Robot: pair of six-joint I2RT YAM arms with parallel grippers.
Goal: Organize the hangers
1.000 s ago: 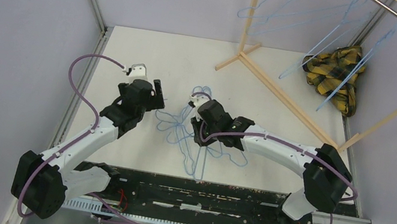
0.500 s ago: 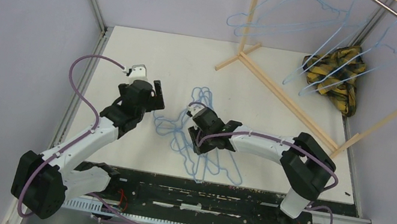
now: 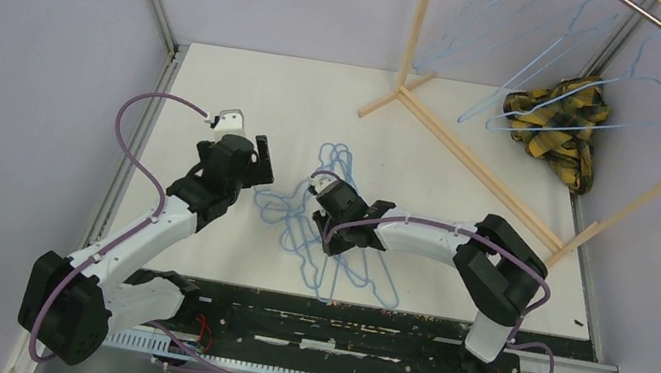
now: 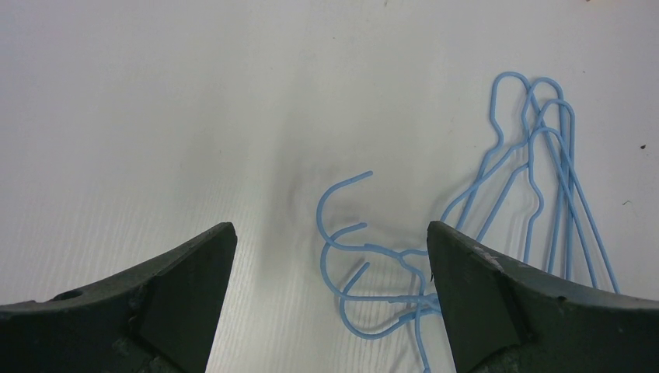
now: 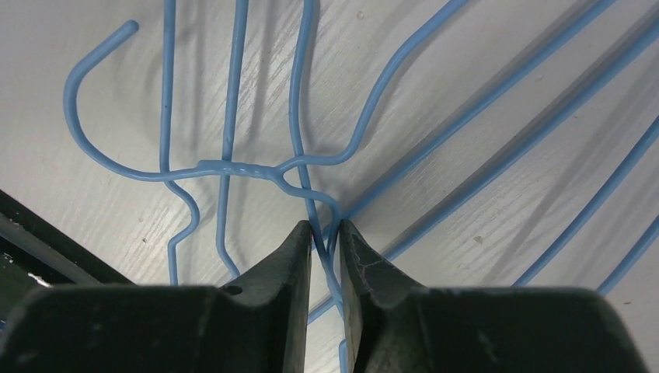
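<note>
Overhead plus wrist close-ups, hangers (image 5: 233,166) shared

Soft, diffuse light keeps all three views bright, and the white tabletop (image 3: 251,92) is evenly lit. In the left wrist view a faint grey shadow smudges the surface beside the hangers (image 4: 536,179). Near the right hand (image 5: 325,233), each wire casts a soft offset shadow, and the close fingers look dark and slightly blurred.

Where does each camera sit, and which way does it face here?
Top external: above and behind the bases, looking down on the table; left arm and right arm show whole.
Left wrist: aimed down at the hooks of the hangers; left gripper open at the bottom edge.
Right wrist: close over the table; right gripper closing on hanger wires.
Shared: all three see the hangers.
</note>
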